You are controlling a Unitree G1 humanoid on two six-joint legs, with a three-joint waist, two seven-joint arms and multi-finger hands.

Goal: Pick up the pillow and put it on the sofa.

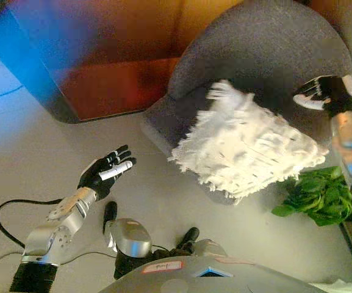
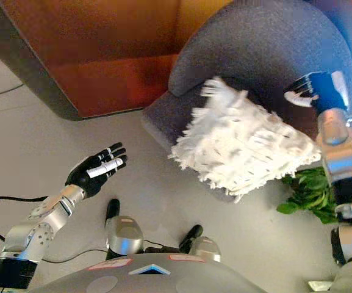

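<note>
Nearest, at the left, the left hand (image 1: pixel 105 172) hangs over the pale, smooth floor (image 1: pixel 35 152), palm up, fingers straight and released, grasping nothing. At the near right, a leafy green plant (image 1: pixel 319 195) sits on the floor beside the sofa. Farther in, the white pillow (image 1: pixel 243 143), squarish and shaggy with fringed edges, lies tilted on the seat of the rounded grey fabric sofa (image 1: pixel 255 46). The right hand (image 1: pixel 322 93) hovers at the pillow's far right corner; it is closed, gripping nothing. Far left stands a reddish-brown wooden cabinet (image 1: pixel 114 67).
</note>
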